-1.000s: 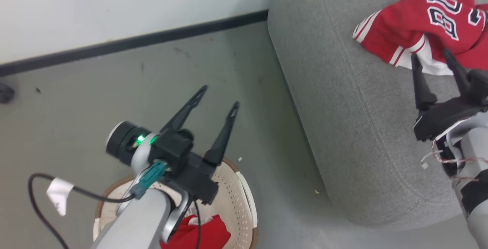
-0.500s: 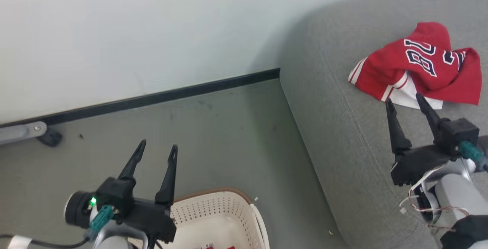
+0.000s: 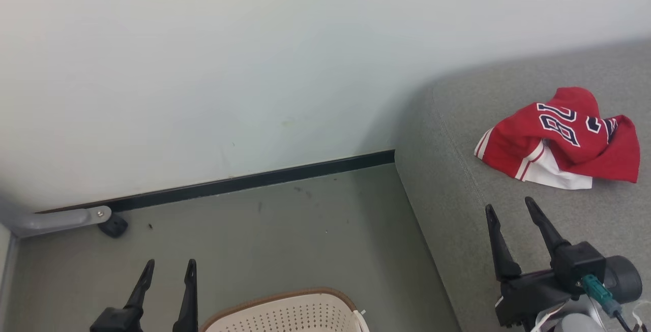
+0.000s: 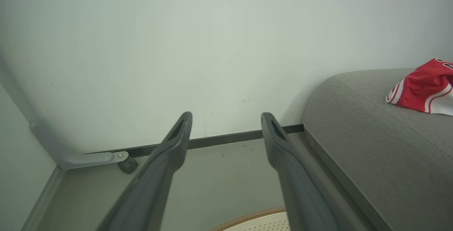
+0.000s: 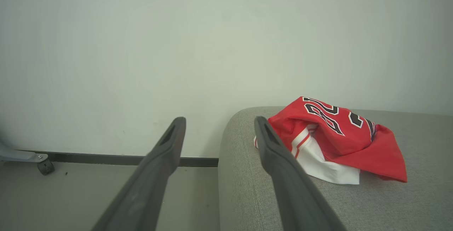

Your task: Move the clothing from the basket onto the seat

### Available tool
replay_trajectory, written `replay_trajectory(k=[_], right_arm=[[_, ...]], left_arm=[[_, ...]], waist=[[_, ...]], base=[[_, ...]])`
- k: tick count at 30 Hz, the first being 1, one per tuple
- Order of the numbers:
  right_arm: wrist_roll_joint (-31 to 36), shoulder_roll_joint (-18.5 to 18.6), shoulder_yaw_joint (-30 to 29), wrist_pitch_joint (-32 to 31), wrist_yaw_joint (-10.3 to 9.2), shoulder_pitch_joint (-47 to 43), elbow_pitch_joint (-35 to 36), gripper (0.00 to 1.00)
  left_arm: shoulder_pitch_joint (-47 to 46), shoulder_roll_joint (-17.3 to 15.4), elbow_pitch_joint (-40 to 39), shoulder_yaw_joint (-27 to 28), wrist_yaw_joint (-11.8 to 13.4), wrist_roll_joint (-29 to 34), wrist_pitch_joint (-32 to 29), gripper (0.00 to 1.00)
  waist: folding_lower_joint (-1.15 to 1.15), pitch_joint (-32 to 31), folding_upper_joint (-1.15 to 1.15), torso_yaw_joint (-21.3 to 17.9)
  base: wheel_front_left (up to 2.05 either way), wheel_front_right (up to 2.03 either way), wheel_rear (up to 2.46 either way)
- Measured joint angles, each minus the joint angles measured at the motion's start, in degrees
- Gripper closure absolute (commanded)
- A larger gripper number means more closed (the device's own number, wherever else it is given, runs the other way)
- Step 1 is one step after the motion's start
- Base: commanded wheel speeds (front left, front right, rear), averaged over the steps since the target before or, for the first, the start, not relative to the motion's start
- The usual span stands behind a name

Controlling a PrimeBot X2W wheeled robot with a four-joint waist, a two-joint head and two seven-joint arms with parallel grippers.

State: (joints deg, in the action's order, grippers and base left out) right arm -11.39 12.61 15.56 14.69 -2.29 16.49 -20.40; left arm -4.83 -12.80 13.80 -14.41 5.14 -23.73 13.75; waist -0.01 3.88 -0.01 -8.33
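On the seat (image 3: pixel 457 133), left end: numbered red jersey (image 3: pixel 564 139) is lying crumpled.
Both arms: left gripper (image 3: pixel 171 263), right gripper (image 3: pixel 509 204) are hanging spread, empty.
Next: likely reaching into the basket (image 3: pixel 285 311); contents hidden.

The clothing (image 3: pixel 564 144) lies crumpled on the seat (image 3: pixel 457 220), just beyond and apart from the wide-spread right hand (image 3: pixel 509 204).

Open floor (image 3: pixel 315 230) between basket (image 3: pixel 285 315) and seat (image 3: pixel 508 184)

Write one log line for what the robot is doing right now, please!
left gripper: open, empty, beside basket | right gripper: open, empty, over seat | jersey: crumpled on seat, untouched | basket inside: hidden
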Motion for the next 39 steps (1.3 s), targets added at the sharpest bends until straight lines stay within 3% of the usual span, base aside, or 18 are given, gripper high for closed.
replay_trajectory(k=[15,39], right_arm=[[1.04,-1.65,0.47,0.00,-2.77,-13.47,13.12,0.00],[1.36,-3.14,-0.27,0.01,-3.77,-15.04,18.22,0.00]], left_arm=[[8.49,0.73,-5.79,4.54,1.42,-0.48,0.49,0.00],[9.96,0.75,-9.36,7.26,1.68,0.21,0.55,0.00]], waist=[[0.01,-4.14,0.01,1.76],[0.02,-2.20,0.01,2.14]], base=[[0.00,0.00,0.00],[0.00,0.00,0.00]])
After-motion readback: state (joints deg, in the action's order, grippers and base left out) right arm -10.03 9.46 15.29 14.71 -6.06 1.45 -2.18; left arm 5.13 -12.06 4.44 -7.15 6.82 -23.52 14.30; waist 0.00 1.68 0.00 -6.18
